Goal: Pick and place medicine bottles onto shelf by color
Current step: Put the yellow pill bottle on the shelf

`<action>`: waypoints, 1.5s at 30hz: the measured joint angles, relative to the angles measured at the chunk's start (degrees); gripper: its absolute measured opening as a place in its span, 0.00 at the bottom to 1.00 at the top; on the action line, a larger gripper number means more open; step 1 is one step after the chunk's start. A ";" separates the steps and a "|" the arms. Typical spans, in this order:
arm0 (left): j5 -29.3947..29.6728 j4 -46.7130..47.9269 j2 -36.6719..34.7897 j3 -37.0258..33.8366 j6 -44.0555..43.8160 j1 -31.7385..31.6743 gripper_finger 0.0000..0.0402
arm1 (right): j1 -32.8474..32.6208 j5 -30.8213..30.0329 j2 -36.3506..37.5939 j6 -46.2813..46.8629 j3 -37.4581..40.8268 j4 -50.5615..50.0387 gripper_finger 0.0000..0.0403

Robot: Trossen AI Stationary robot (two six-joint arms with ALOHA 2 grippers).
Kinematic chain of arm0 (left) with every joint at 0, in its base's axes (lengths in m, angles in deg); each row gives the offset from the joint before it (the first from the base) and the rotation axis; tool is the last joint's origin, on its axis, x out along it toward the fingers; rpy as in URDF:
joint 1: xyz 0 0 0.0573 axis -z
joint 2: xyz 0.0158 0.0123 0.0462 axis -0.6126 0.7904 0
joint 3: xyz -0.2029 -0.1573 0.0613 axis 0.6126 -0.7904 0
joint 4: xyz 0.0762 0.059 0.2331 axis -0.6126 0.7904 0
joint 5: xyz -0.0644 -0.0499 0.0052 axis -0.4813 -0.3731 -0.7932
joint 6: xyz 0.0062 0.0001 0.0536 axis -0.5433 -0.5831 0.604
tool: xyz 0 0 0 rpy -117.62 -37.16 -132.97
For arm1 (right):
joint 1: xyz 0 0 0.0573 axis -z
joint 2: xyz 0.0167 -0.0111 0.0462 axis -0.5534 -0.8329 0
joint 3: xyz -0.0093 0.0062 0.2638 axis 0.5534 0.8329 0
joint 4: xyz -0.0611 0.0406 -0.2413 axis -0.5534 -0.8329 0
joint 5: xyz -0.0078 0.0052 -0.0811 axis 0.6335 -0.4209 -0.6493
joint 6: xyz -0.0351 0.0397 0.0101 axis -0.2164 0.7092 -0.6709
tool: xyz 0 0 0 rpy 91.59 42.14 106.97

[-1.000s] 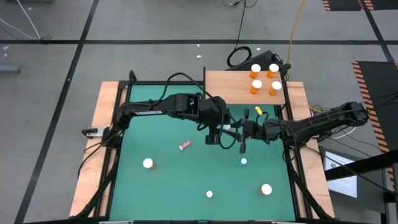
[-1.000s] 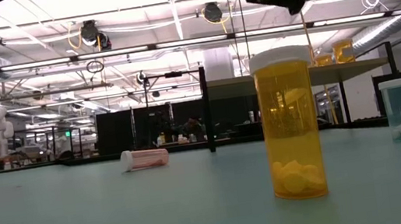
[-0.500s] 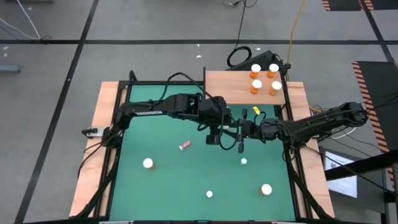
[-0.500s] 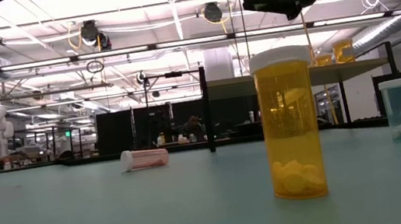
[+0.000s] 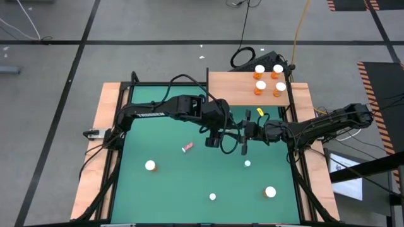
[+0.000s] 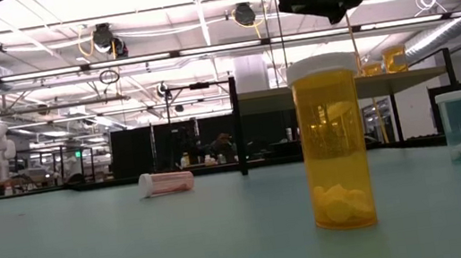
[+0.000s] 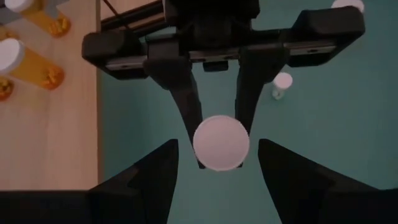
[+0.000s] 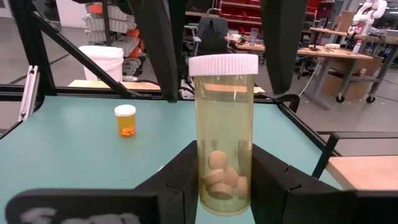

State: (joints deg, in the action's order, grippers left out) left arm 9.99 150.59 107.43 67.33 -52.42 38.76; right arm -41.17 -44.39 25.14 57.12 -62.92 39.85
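A pale yellow medicine bottle (image 8: 225, 137) with a white cap (image 7: 220, 142) is held upright in the air over the green mat's middle. My right gripper (image 8: 225, 177) is shut on it. My left gripper (image 7: 217, 169) comes slanting down from above. It is open, with one finger on either side of the cap and a small gap showing on each side. In the high view the two grippers, left (image 5: 214, 140) and right (image 5: 243, 140), meet near the shelf (image 5: 237, 94). The shelf is a wooden board at the far right, and several orange bottles (image 5: 267, 79) stand on it. My right gripper pinches the lower part of the bottle's body (image 8: 205, 186) between its two fingers (image 8: 180, 180). The fingers come in level from the table's right side. The bottle stands upright in the hold with its cap on top, lifted clear of the mat.
Standing on the mat are capped bottles at near left (image 5: 150, 165), near middle (image 5: 213, 197), near right (image 5: 271, 192) and, smaller, just below the grippers (image 5: 247, 163). A small pink thing (image 5: 187, 147) lies on its side left of the grippers. Black frame posts edge the mat.
My left gripper has rolled slightly about its own line while staying over the bottle's cap. The bottle and my right gripper have moved down slightly.
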 joint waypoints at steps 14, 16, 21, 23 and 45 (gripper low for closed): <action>0.00 -2.01 0.00 0.00 1.95 0.32 0.55 | 0.00 -0.02 -0.09 -0.12 -0.01 -0.03 0.25; 0.00 -2.01 0.00 0.00 2.12 0.32 0.53 | 0.00 -0.02 -0.09 -0.21 0.00 -0.07 0.25; 0.00 -2.03 0.00 0.00 2.34 0.32 0.42 | 0.00 -0.03 -0.09 -0.21 0.01 -0.07 0.25; 0.02 -2.04 0.00 0.00 2.34 0.32 0.37 | -0.02 -0.02 -0.09 -0.23 0.01 -0.11 0.25; 0.03 -2.15 -0.04 -0.02 2.63 0.32 0.31 | -1.87 -0.40 1.67 0.62 0.08 2.31 0.52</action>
State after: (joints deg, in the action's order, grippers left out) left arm 10.02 148.44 107.38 67.31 -49.79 39.08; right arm -43.04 -44.80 26.81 57.74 -62.84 42.16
